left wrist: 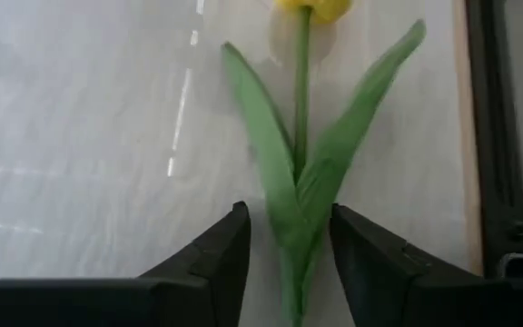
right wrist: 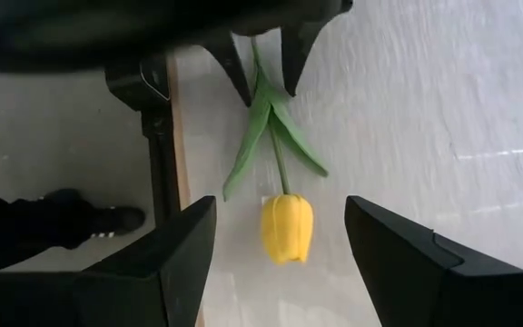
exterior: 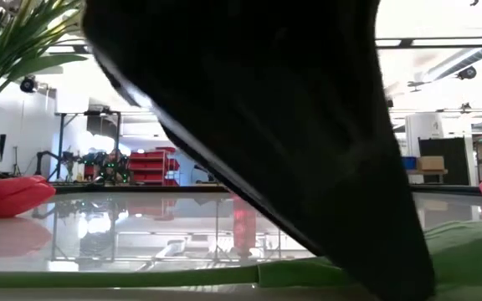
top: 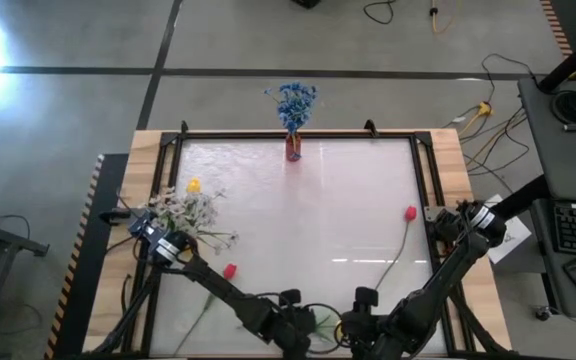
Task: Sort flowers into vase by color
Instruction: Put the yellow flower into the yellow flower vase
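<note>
A yellow tulip point(left wrist: 300, 136) lies flat on the table near its near edge, its bloom point(right wrist: 286, 227) pointing toward the right arm. My left gripper point(left wrist: 289, 218) is open, with one finger on each side of the stem at the base of the leaves point(right wrist: 260, 86). I see no clear touch. My right gripper point(right wrist: 280, 204) is open and hovers over the bloom. In the high view the two grippers point(top: 303, 322) point(top: 353, 320) face each other, with the green leaves point(top: 320, 322) between them. A vase point(top: 293, 148) of blue blossoms point(top: 293, 100) stands at the far edge.
A white spray point(top: 183, 212) stands in a gold vase at the table's left, with a second yellow bloom by it. A red tulip point(top: 230, 270) lies left of centre and another point(top: 410, 213) at the right, each with its stem running toward the near edge. The dark frame rail point(right wrist: 157, 136) runs close beside the tulip.
</note>
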Action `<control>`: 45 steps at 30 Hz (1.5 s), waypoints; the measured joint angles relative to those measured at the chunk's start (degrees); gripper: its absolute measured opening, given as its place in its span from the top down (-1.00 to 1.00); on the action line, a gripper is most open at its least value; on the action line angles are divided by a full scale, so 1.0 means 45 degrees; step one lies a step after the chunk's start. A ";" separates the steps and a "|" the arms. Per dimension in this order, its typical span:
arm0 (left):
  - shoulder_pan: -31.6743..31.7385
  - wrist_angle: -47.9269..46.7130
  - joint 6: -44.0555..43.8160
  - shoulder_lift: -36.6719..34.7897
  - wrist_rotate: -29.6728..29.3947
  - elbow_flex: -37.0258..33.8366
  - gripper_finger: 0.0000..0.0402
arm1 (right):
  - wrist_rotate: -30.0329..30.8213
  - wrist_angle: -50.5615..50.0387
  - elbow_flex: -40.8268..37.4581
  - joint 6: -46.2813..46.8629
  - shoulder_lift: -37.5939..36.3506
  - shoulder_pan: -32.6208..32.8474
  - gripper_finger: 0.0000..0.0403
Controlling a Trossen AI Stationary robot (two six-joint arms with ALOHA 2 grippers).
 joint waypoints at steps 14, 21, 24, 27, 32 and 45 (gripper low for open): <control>0.0458 -0.0207 0.0369 -0.0007 0.1161 0.0110 0.98 | -0.0013 -0.0059 -0.0010 0.0010 -0.0249 0.0000 -0.18; -0.0048 -0.1573 0.0991 -0.1607 -0.1078 0.0075 1.00 | 0.1098 -0.1156 -0.0010 0.0533 -0.2242 0.0034 -0.15; -0.0376 -0.1797 0.1580 -0.2725 -0.2324 0.0029 1.00 | 0.2365 -0.1289 -0.0011 0.0410 -0.3286 0.0111 -0.12; -0.0685 -0.2135 0.2429 -0.4025 -0.3375 -0.0328 1.00 | 0.3692 -0.1286 -0.0010 -0.0021 -0.4206 0.0174 -0.10; -0.1187 -0.1898 0.3468 -0.7095 -0.4303 -0.2076 1.00 | 0.5081 -0.1202 -0.0010 -0.0793 -0.5300 0.0204 -0.09; -0.1961 0.1980 0.5547 -1.6416 -0.4283 -1.0116 1.00 | 0.5862 -0.1225 -0.0010 -0.1671 -0.5838 0.0113 -0.09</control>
